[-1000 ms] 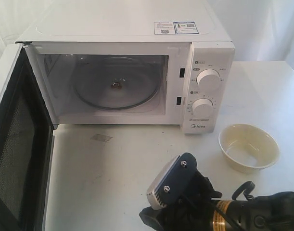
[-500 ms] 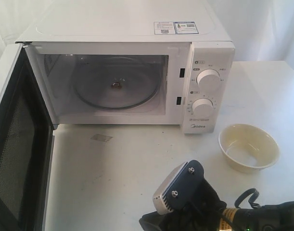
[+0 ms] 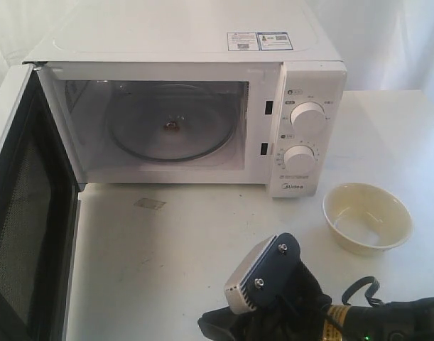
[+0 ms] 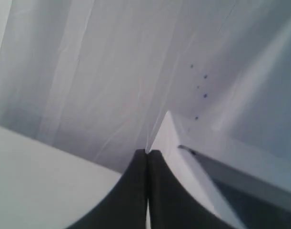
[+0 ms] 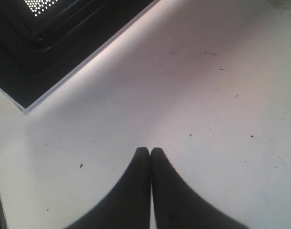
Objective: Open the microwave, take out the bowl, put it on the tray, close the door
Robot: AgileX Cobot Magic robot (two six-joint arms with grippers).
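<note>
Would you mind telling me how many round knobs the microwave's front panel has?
2: the upper knob and the lower knob directly beneath it; none appears hidden.

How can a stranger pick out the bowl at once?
Find the big white microwave. On the table, just in front of its knob panel, sits the bowl. It is cream, round and empty, unlike the clear glass plate inside.

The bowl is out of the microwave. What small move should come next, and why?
Probably begin swinging the door shut: the bowl already sits on the table beside the microwave, only the glass plate is inside, and the right fingers are closed and empty.
</note>
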